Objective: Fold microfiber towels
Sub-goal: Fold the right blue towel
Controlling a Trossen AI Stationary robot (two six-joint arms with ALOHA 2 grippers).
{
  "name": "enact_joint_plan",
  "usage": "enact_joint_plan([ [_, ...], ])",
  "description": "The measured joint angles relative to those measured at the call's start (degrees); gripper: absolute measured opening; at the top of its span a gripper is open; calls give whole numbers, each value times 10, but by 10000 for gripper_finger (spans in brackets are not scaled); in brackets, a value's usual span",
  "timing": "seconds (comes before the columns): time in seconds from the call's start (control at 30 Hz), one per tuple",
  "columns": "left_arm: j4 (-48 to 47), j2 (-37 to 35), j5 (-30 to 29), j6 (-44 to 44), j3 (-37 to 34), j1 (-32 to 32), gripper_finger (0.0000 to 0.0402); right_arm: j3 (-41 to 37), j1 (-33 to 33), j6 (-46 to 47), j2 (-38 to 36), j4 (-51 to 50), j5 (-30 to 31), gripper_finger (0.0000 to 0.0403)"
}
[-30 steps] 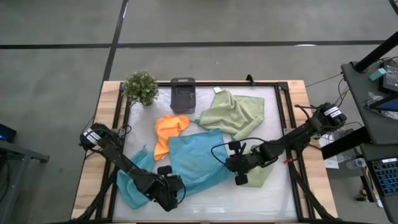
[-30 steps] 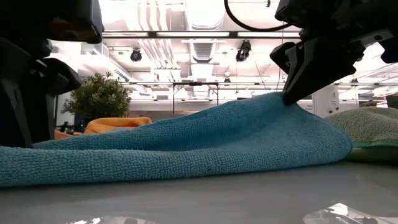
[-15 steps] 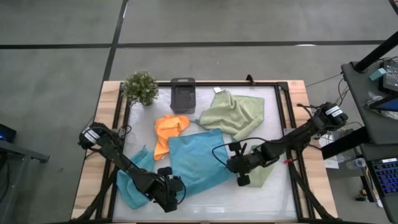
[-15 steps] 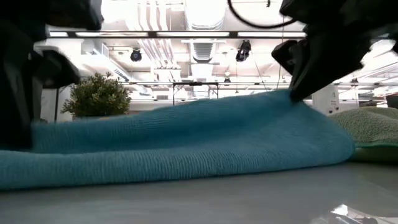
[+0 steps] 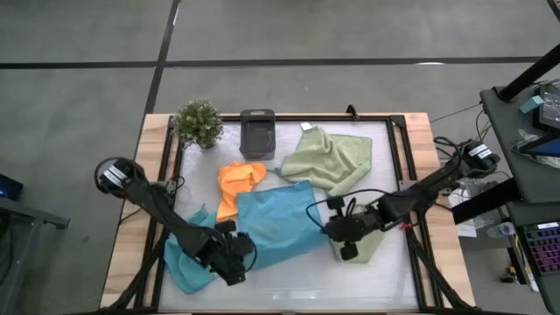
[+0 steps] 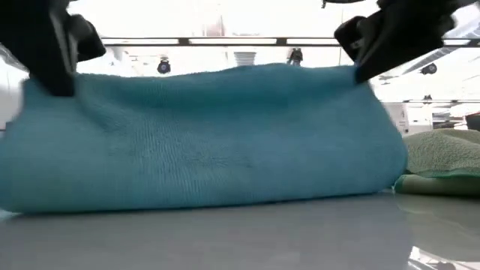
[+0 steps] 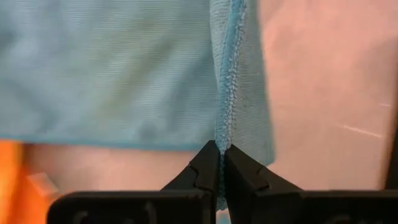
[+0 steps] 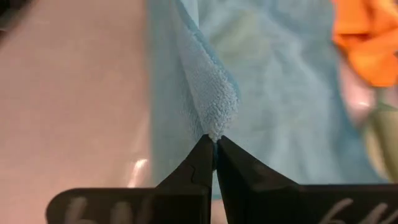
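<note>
Five towels are counted on the table (image 5: 398, 175) in the high view: two light blue, two sage green, one orange. One small dark box (image 5: 257, 132) and one potted plant (image 5: 199, 122) are placed along the upper edge of the table, left of centre.

The large blue towel (image 5: 276, 223) is located at the centre of the frame. Its near edge is lifted off the surface at two corners, and its long axis is seen running left to right in the low view.

The second blue towel (image 5: 188, 254) is crumpled at lower left, partly covered by the left arm. The orange towel (image 5: 238, 185) is bunched just above and left of centre. One green towel (image 5: 331, 157) is spread at upper right; the other green towel (image 5: 372, 245) is found at lower right, under the right arm.

The left gripper (image 5: 234, 262) has its fingers pressed together on the lower-left corner of the large blue towel. The right gripper (image 5: 337, 232) has its fingers pinched on the lower-right corner.
</note>
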Motion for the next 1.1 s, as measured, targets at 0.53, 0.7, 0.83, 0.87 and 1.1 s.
enact_joint_plan([
  [0.53, -92, -18, -5, 148, -25, 175, 1, 0, -160, -83, 54, 23, 63, 9],
  [0.7, -95, -18, -4, 168, -26, 202, 1, 0, -184, -93, 77, 34, 61, 9],
  [0.83, -95, -18, -3, 180, -28, 212, 1, 0, -197, -97, 93, 49, 62, 9],
  [0.87, -95, -18, -3, 187, -30, 213, 1, 0, -200, -98, 94, 52, 61, 9],
  [1.1, -91, -17, -31, 191, -57, 213, 1, 0, -225, -90, 104, 53, 62, 11],
])
